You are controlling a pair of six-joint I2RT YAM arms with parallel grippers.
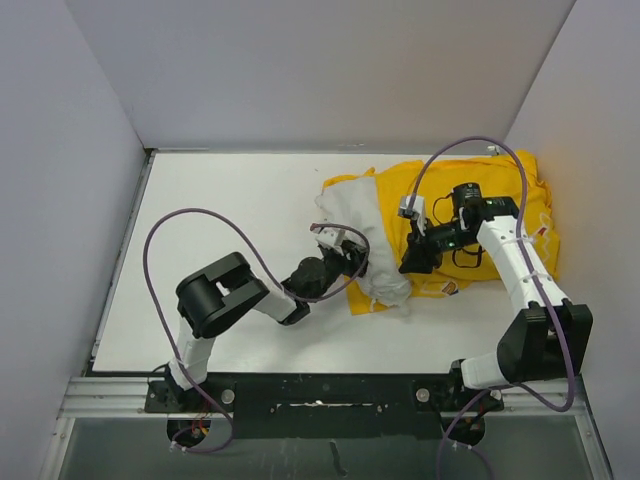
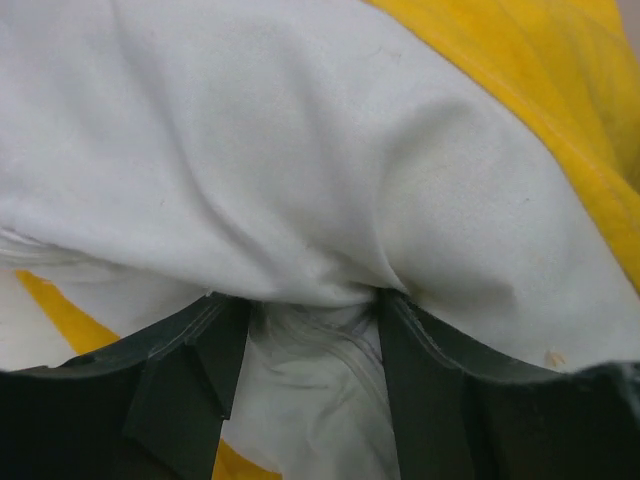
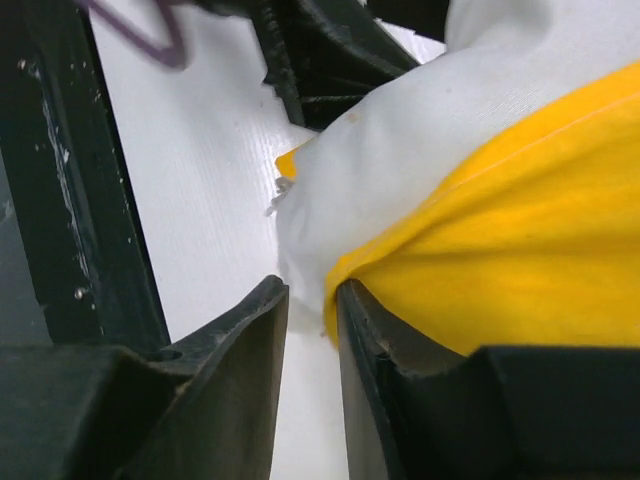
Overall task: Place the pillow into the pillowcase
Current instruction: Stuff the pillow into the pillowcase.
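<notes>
Toward the right of the table, the pillow lies partly inside the pillowcase, white end protruding left, the left gripper parted around its fabric, the right gripper barely parted beside the yellow hem.

The left half of the table lies bare, with wide room to reach in, though the left arm's purple cable loops above it. On the right, the pillowcase and pillow fill the table almost to the right wall. The left pincer and right pincer crowd the pillow's near edge, with a narrow gap between them.
</notes>
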